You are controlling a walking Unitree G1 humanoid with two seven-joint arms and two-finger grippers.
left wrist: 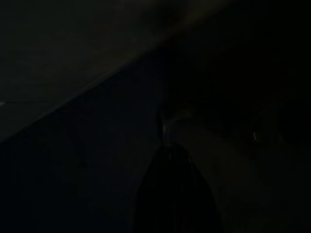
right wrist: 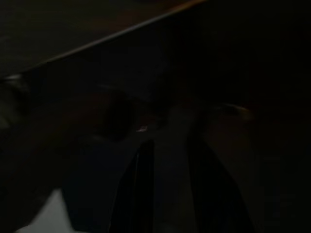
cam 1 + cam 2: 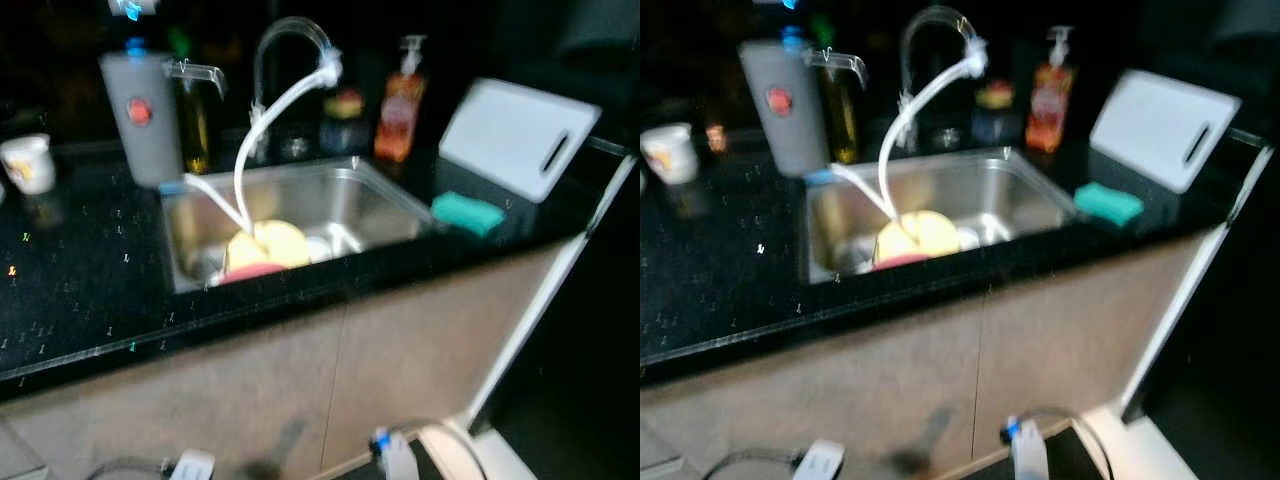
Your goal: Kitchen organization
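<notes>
Stainless steel forms the sink [image 3: 380,205], where yellow dishes [image 3: 268,243] and a pink item [image 3: 250,271] are stacked under a white hose [image 3: 262,125]. A teal sponge [image 3: 467,212] lies on the black counter [image 3: 80,280] beside a leaning white cutting board [image 3: 520,135]. Both arms are moving; the left gripper [image 1: 170,145] appears closed, while the right gripper [image 2: 167,145] is slightly parted, empty. Given blur and dimness, a reach could be misjudged and the soap bottle [image 3: 400,105] toppled.
</notes>
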